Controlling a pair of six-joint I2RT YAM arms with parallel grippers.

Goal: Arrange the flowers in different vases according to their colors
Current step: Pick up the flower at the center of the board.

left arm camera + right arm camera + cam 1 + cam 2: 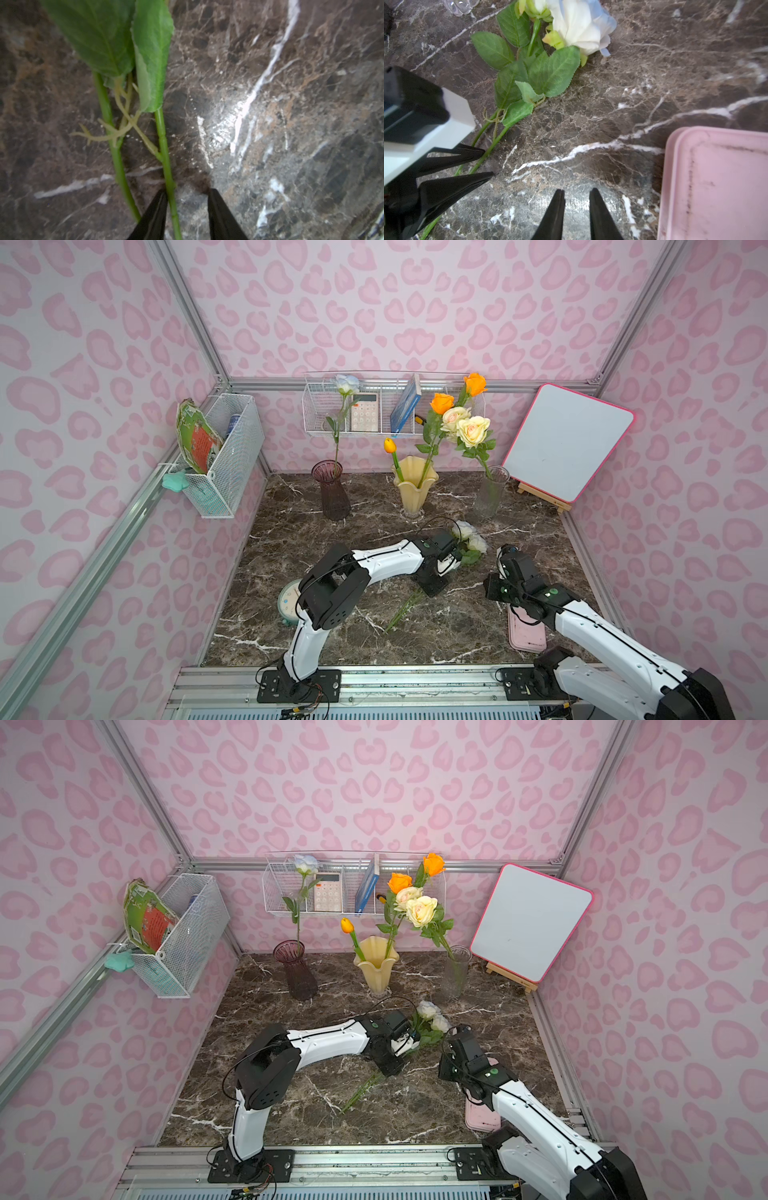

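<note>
Left gripper [187, 192]: jaws apart, straddling one green stem [164, 143], one finger touching it.
Right gripper [576, 191]: slightly apart, empty, over the bench [612, 104].
White-bluish roses [577, 25]: two, lying on bench near the clear vase [490, 493].

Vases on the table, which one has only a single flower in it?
The dark purple ribbed vase: it holds one white-bluish rose, while the creamy yellow vase and the clear glass vase each hold several flowers.
</note>
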